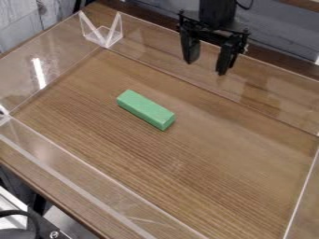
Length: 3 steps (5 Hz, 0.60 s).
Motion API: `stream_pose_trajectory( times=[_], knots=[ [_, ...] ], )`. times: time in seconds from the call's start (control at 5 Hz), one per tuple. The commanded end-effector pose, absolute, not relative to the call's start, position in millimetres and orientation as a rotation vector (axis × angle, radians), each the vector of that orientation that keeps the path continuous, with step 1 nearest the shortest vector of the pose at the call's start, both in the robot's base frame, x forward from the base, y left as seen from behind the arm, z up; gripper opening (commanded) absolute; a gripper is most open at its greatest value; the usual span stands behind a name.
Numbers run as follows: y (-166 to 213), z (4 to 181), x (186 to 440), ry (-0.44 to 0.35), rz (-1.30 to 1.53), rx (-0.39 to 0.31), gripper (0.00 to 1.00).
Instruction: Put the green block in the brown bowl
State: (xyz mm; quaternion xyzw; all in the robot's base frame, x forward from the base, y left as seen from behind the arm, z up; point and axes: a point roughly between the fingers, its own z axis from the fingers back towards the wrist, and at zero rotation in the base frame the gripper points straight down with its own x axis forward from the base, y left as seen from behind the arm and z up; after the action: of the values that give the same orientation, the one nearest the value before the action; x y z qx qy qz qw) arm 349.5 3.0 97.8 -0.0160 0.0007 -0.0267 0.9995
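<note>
The green block lies flat on the wooden table top, left of centre, its long side running from upper left to lower right. My black gripper hangs at the back of the table, pointing down, well above and to the right of the block. Its two fingers stand apart, open, with nothing between them. The brown bowl is out of view.
Clear acrylic walls fence the wooden surface on all sides. A small clear folded stand sits at the back left corner. The front wall runs along the near edge.
</note>
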Motion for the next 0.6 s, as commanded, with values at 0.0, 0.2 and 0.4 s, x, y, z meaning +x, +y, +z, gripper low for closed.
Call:
stream_pose_trajectory(
  times=[0.0,0.2,0.4],
  knots=[
    [6.9,112.5,358.9,-0.061,-0.045,-0.034,1.0],
    [7.9,113.4,359.5,-0.061,-0.044,-0.038,1.0],
    [9.1,113.9,360.0,-0.062,-0.042,-0.043,1.0]
  ],
)
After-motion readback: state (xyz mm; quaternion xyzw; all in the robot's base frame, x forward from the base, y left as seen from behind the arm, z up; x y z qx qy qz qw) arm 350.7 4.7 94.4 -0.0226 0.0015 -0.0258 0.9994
